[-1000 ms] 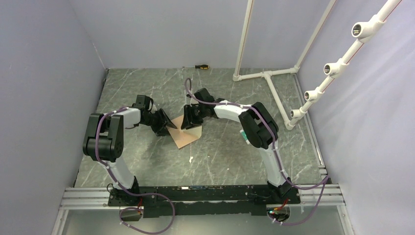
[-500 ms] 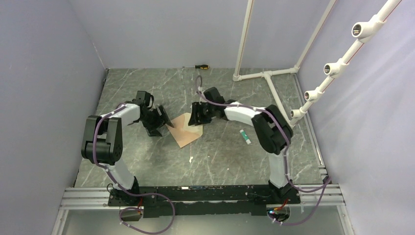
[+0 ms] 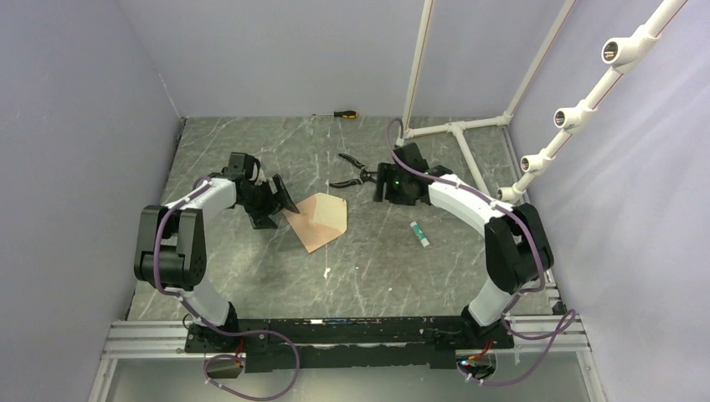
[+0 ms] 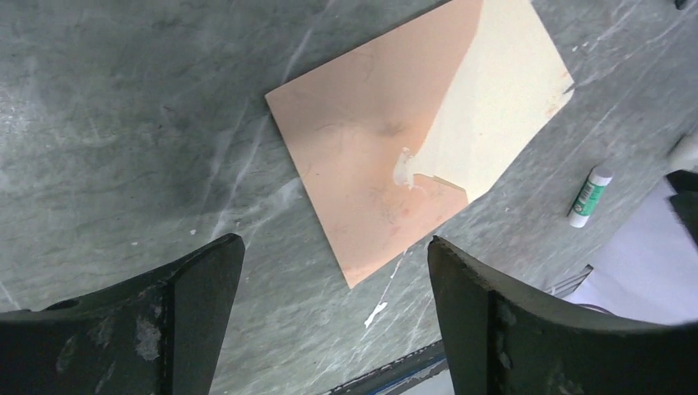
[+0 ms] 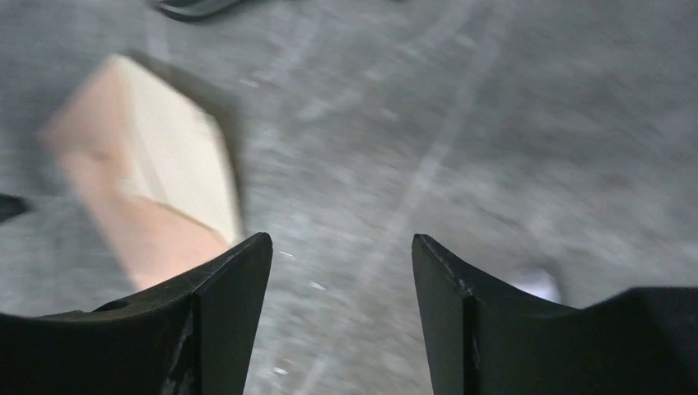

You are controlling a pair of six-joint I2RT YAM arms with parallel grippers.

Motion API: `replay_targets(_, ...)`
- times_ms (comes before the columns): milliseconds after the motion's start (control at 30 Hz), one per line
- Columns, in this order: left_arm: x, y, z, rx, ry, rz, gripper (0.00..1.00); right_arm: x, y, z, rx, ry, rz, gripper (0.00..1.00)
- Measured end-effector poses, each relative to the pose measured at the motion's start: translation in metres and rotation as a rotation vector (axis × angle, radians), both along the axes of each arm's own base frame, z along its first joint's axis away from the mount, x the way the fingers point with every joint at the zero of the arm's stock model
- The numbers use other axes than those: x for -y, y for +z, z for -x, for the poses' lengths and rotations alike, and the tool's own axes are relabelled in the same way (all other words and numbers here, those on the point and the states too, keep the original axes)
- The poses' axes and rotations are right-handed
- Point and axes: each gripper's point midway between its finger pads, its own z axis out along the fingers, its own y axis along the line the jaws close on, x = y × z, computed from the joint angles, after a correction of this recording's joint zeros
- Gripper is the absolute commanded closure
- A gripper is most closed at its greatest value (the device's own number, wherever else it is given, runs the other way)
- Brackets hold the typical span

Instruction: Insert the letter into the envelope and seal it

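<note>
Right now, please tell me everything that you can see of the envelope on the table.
The envelope is pale peach-pink paper. It lies flat on the grey marbled table, at a slant to the table's edges. Its flap is open and shows a paler cream inside. A small whitish smear sits where flap and body meet. Whether anything is inside cannot be told. Only the table touches it: the open left gripper is close beside it, and the open right gripper is farther off.
</note>
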Motion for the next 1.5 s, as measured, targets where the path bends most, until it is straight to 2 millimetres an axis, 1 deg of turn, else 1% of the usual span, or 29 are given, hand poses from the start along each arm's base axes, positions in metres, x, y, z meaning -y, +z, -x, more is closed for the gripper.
replay_targets(100, 0.002, 0.006, -0.003, 0.021, -0.011, 0.01, 0.07, 0.043, -0.017, 0.018, -0.067, -0.078, 0.126, 0.27)
replay_targets(167, 0.002, 0.011, -0.006, 0.039, -0.015, 0.009, 0.07, 0.079, -0.027, 0.033, -0.114, -0.141, 0.216, 0.27)
replay_targets(233, 0.002, 0.02, -0.012, 0.068, -0.021, 0.006, 0.07, 0.105, -0.033, 0.047, -0.151, -0.18, 0.28, 0.27)
replay_targets(300, 0.002, 0.031, -0.02, 0.108, -0.029, 0.005, 0.07, 0.125, -0.038, 0.061, -0.183, -0.203, 0.33, 0.3)
replay_targets(367, 0.003, 0.041, -0.027, 0.141, -0.033, 0.006, 0.09, 0.132, -0.042, 0.071, -0.21, -0.191, 0.352, 0.37)
replay_targets(433, 0.005, 0.049, -0.032, 0.167, -0.041, 0.015, 0.11, 0.133, -0.045, 0.076, -0.231, -0.164, 0.365, 0.4)
replay_targets(500, 0.007, 0.054, -0.034, 0.182, -0.054, 0.027, 0.11, 0.13, -0.047, 0.08, -0.246, -0.137, 0.358, 0.41)
replay_targets(667, 0.017, 0.065, -0.033, 0.203, -0.09, 0.087, 0.12, 0.124, -0.049, 0.086, -0.27, -0.092, 0.336, 0.42)
replay_targets(767, 0.023, 0.073, -0.034, 0.226, -0.111, 0.127, 0.13, 0.125, -0.059, 0.089, -0.302, -0.08, 0.35, 0.44)
replay_targets(867, 0.029, 0.081, -0.036, 0.247, -0.131, 0.163, 0.13, 0.126, -0.073, 0.097, -0.351, -0.071, 0.365, 0.54)
replay_targets(933, 0.032, 0.085, -0.036, 0.256, -0.142, 0.184, 0.13, 0.128, -0.079, 0.101, -0.369, -0.069, 0.37, 0.61)
replay_targets(1100, 0.04, 0.095, -0.038, 0.273, -0.154, 0.247, 0.12, 0.124, -0.085, 0.099, -0.338, -0.052, 0.377, 0.72)
replay_targets(1167, 0.044, 0.1, -0.038, 0.275, -0.155, 0.275, 0.12, 0.115, -0.086, 0.095, -0.3, -0.015, 0.378, 0.77)
replay_targets(1233, 0.049, 0.103, -0.038, 0.274, -0.158, 0.302, 0.12, 0.106, -0.085, 0.091, -0.265, 0.016, 0.369, 0.87)
replay_targets(1300, 0.055, 0.105, -0.036, 0.267, -0.166, 0.323, 0.12, 0.097, -0.084, 0.087, -0.235, 0.044, 0.354, 0.92)
replay_targets(1367, 0.062, 0.106, -0.036, 0.258, -0.176, 0.341, 0.12, 0.092, -0.083, 0.083, -0.213, 0.058, 0.342, 0.95)
replay_targets(1500, 0.08, 0.107, -0.035, 0.232, -0.206, 0.378, 0.08, 0.079, -0.078, 0.078, -0.169, 0.119, 0.311, 0.95)
